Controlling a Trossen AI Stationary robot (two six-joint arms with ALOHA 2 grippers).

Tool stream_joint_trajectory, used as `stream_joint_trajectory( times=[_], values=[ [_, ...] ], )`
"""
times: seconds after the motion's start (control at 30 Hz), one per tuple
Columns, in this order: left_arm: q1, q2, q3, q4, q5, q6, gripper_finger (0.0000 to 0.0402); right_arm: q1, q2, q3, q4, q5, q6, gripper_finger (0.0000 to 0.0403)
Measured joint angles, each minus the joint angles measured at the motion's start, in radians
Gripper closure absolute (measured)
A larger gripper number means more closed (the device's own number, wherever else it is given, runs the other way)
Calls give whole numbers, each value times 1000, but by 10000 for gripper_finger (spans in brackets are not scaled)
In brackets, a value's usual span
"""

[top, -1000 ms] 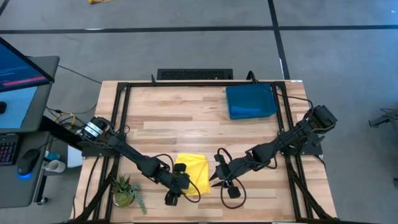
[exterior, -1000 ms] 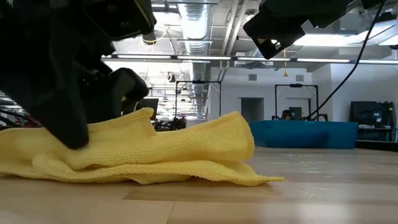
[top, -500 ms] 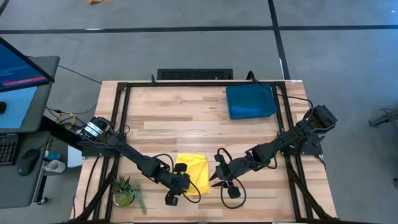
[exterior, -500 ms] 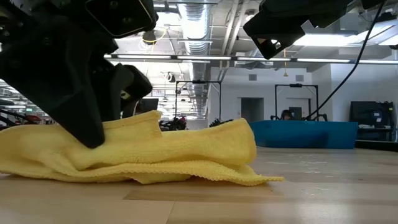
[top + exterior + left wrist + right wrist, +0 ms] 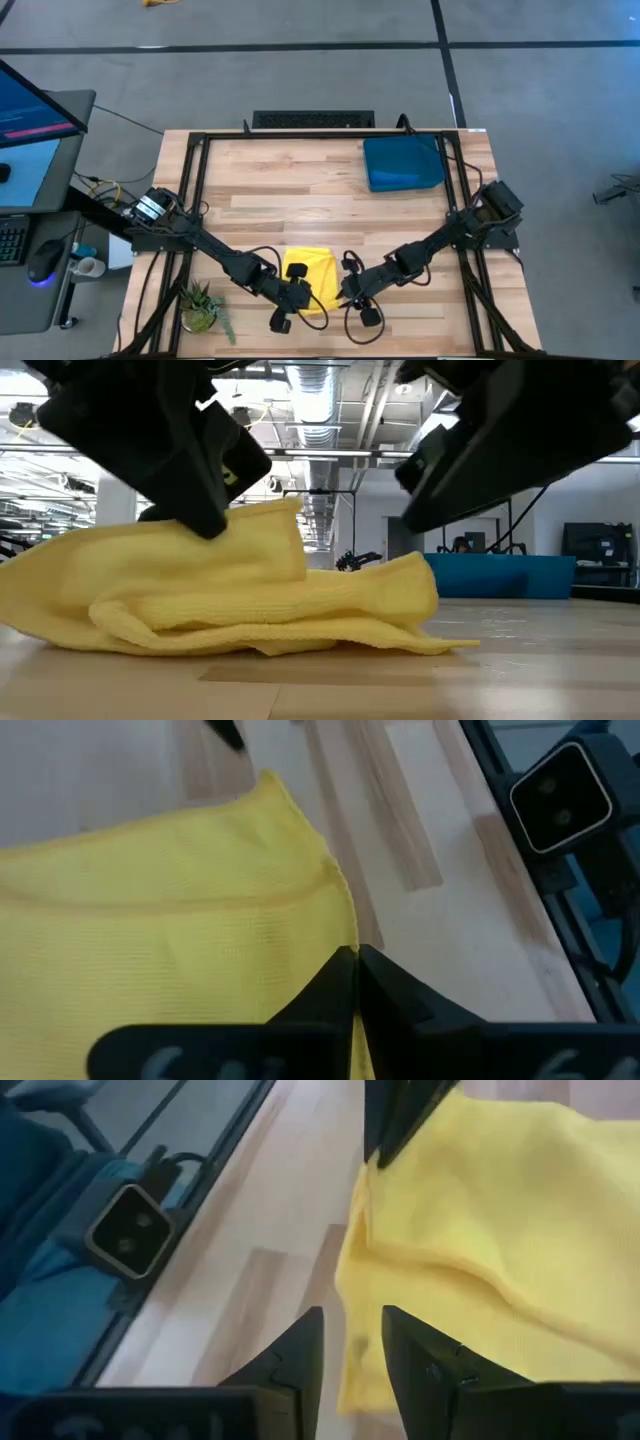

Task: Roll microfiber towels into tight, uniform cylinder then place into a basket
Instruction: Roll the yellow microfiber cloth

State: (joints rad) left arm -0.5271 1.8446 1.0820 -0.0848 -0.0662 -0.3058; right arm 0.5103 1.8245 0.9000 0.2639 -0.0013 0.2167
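Note:
The yellow towel (image 5: 315, 265) lies crumpled on the wood near the table's front edge; it also fills the low view (image 5: 250, 595). My left gripper (image 5: 305, 297) is shut on the towel's near edge (image 5: 356, 952). My right gripper (image 5: 343, 292) stands open just right of it, low over the towel's near right part, with the towel's edge showing between its fingers (image 5: 350, 1325). The teal basket (image 5: 366, 165) sits at the far right. A blue towel is not told apart from it. My left gripper pinches the yellow towel's near edge (image 5: 345, 925) between its two shut fingers, which slant down from the table's left. That part of the towel is raised (image 5: 270, 520); the rest lies on the table. How many layers it holds is unclear. Whether my right gripper touches the towel, I cannot tell.
A small potted plant (image 5: 203, 305) stands at the near left corner. The low camera (image 5: 560, 795) sits at the table's near edge, right in front of the towel. Black frame rails (image 5: 195, 190) run along both sides. Bare wood lies between towel and basket.
My left gripper has shut on the towel's near edge and risen a little, drawing the towel's left part up into a raised flap while the rest has stayed on the table. My right gripper has come down toward the towel's near right part.

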Motion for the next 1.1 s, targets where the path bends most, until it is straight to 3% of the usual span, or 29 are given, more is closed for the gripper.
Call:
stream_joint_trajectory(
  times=[0.2,0.57,0.7,1.1],
  values=[
    [23,0,4,15,-83,-1,400,-23,67,3,84,2,-2,307],
    [46,0,4,190,-156,39,401,-63,80,6,-25,2,132,393],
    [47,1,4,247,-229,37,401,-57,80,6,-13,1,176,393],
    [107,6,3,288,-309,-4,401,-57,82,6,-19,1,258,398]
  ],
)
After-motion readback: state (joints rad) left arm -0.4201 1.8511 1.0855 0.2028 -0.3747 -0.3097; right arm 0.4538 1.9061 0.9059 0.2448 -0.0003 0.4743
